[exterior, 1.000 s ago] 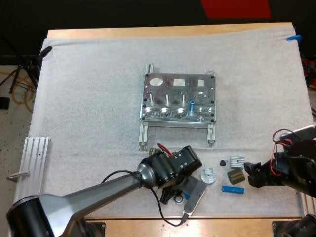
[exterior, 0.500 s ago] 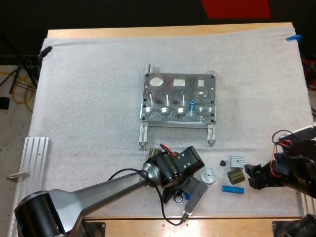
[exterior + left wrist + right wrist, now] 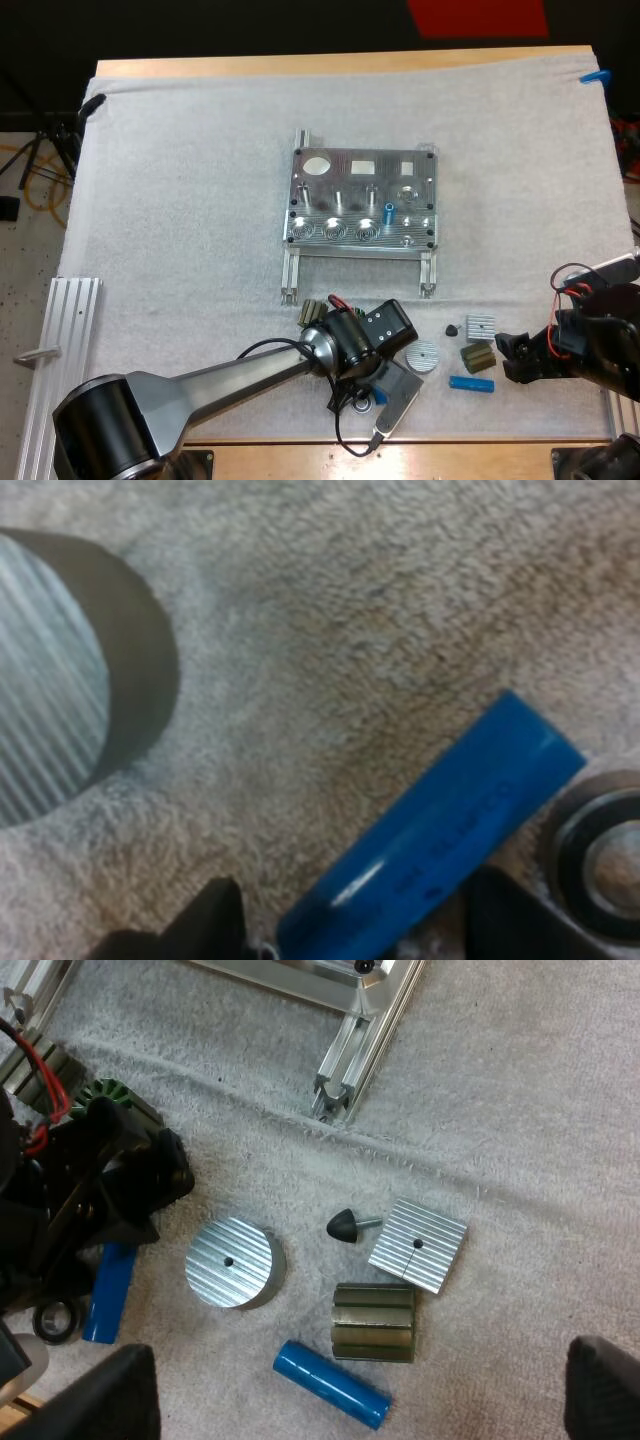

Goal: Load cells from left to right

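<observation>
Near blue cell [image 3: 440, 835] lies flat on the white mat [image 3: 180, 200] close to the table's near edge, with its long axis level. In the left wrist view one end sits between the fingers and the other points up and right, past a black ring [image 3: 600, 855] just beside it. My left gripper [image 3: 357, 920] is spread, one black finger on either side of that end, and neither can be seen pressing on it. The cell is a plain bright blue cylinder with faint dark print along its side. Its gripper-side end is cut off, and in the high view the arm's wrist hides nearly all of it. A round ribbed disc [image 3: 422, 355] lies near, at 2 o'clock of the gripper.

Loose blue cell [image 3: 470, 383] also lies flat, its axis running 9 to 3 o'clock, just at 6 o'clock of a dark olive ribbed block [image 3: 477, 356]. My right gripper [image 3: 507, 357] hovers at 3 o'clock of that block, fingers wide apart and clear of everything. Farther off is a square ribbed block [image 3: 481, 325], with a small black cone [image 3: 451, 329] at its 9 o'clock. A green toothed part [image 3: 312, 312] is half hidden by the left arm.

Farthest, upright blue cell [image 3: 389, 212] stands on end in the metal fixture [image 3: 337, 165], its axis vertical, at the 3 o'clock end of a row of silver posts.
</observation>
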### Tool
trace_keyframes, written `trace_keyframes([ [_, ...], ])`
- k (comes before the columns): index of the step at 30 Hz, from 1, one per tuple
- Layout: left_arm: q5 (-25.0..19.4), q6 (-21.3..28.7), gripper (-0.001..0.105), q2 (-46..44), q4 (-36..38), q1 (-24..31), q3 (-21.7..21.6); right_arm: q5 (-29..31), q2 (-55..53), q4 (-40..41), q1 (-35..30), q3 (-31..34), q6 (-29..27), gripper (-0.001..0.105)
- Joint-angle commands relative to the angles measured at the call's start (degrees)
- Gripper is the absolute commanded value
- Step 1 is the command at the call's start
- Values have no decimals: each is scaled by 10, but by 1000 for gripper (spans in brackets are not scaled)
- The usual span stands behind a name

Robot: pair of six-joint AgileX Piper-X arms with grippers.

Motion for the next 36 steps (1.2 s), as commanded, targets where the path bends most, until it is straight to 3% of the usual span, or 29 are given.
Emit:
trace_keyframes([
  [1, -8, 0, 45, -3, 2, -3, -2, 0, -4, 0, 0, 0, -4, 79],
  [3, -8, -6, 36, -3, 2, -3, -2, 0, -4, 0, 0, 0, -4, 79],
  [7, -8, -13, 6, -3, 2, -3, -2, 0, -4, 0, 0, 0, -4, 79],
  [9, -8, -17, 0, -3, 3, -3, -2, 0, -4, 0, 0, 0, -4, 79],
  [14, -10, -72, 0, -4, 8, -3, -6, 0, -4, 0, 0, 0, -4, 79],
  [18, -9, -173, 0, -28, 49, 0, -29, 0, -4, -4, 0, 0, 1, 79],
  [22, 45, -261, 0, -101, 63, 25, -36, 0, -4, -31, 0, 0, 14, 79],
  [29, 44, -285, 0, -236, 86, 83, -36, -6, -1, -103, 0, 0, 26, 79],
  [36, 44, -299, 0, -328, 95, 94, -36, -127, 44, -177, 0, 0, 68, 79],
])
